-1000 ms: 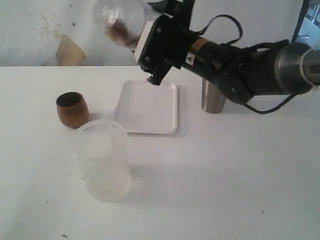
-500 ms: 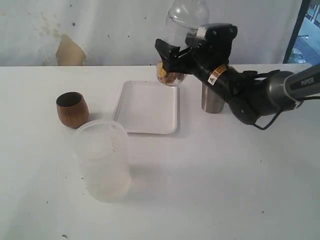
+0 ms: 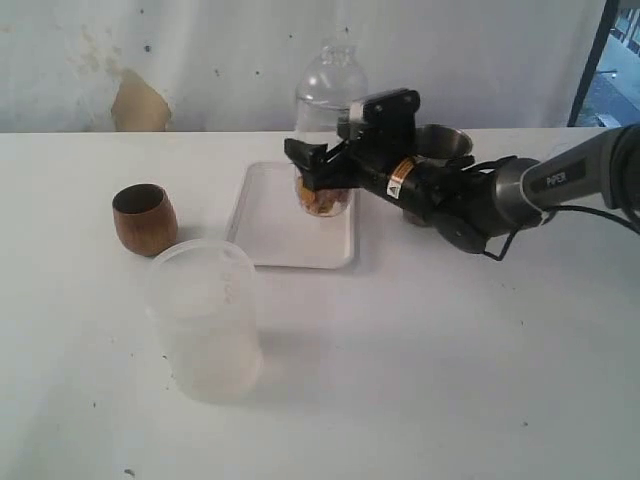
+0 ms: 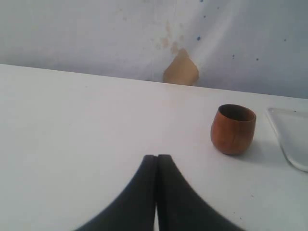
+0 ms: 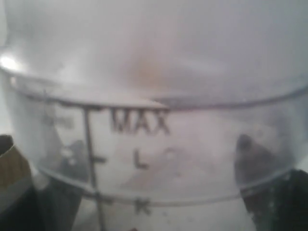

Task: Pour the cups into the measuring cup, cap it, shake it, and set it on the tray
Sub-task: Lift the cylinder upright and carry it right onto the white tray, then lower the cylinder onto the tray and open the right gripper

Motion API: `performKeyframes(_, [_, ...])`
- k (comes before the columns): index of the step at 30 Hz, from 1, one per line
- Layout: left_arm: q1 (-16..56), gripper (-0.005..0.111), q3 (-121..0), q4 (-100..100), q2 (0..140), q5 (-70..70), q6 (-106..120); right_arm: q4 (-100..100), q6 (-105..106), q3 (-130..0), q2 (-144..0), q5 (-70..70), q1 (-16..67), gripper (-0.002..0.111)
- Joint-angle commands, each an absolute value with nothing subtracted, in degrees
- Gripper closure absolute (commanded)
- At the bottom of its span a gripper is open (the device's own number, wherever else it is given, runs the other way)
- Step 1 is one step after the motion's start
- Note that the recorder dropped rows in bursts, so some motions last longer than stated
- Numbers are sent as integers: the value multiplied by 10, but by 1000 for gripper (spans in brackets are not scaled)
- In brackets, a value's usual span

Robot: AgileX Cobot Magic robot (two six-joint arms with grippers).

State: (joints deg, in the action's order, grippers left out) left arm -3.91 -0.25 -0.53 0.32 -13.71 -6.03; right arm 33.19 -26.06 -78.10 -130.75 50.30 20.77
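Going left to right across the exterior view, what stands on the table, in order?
wooden cup → frosted tub → tray → steel tumbler. The measuring cup overlaps the tray, so it is left out.

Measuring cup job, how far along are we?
Pouring and capping look done: the measuring cup has brown contents and a domed cap on. In hand: the right gripper holds it upright over the white tray. Left: setting it down and letting go. Whether shaking happened, I can't tell.
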Motion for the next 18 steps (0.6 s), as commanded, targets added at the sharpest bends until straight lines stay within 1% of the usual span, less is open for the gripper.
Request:
performKeyframes(1, [-39,107,0,-5,0,-133,-61,355,-253,-795,-1305,484,229,108])
performKeyframes(18, [-39,107,0,-5,0,-133,-61,355,-253,-822,-1347,468,235,108])
